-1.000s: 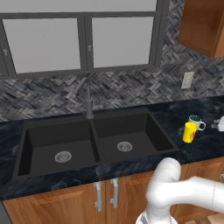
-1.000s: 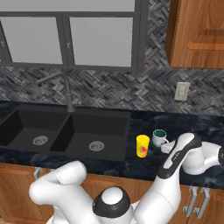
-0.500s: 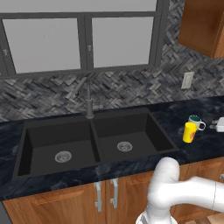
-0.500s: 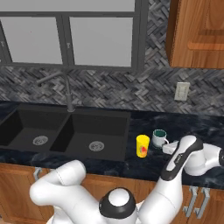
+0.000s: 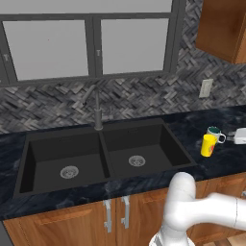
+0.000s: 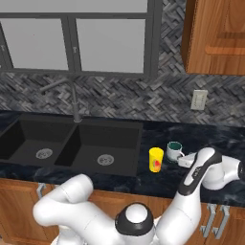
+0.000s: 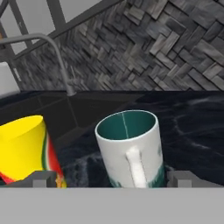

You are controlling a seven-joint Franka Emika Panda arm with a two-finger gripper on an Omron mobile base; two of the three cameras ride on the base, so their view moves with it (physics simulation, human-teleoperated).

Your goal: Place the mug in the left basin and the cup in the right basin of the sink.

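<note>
A simulated kitchen, seen across a dark marbled counter (image 5: pixel 192 127) beneath a herringbone-tiled wall and a window. Set into it, well to the tool's left as it faces along the counter, is the sink (image 5: pixel 103 153), its left basin (image 5: pixel 65 161) and right basin (image 5: pixel 137 151) both bare around steel drains, the faucet (image 5: pixel 97 109) rising behind the divider. The white arm (image 6: pixel 201 174) reaches low over the counter's right end. Its gripper (image 7: pixel 111 179) stands fully open and holds nothing, fingertips (image 7: pixel 43 178) spread either side of the mug (image 7: pixel 130 148), which sits upright directly ahead and close, its long axis vertical, teal mouth up, handle turned back toward the tool. The cup (image 7: pixel 26 151) stands just beside it, ahead and to the tool's left, also mouth up. The mug looks rigid, light and glazed, so likely slippery; a squeeze across the body beside the handle seems the safest hold.
</note>
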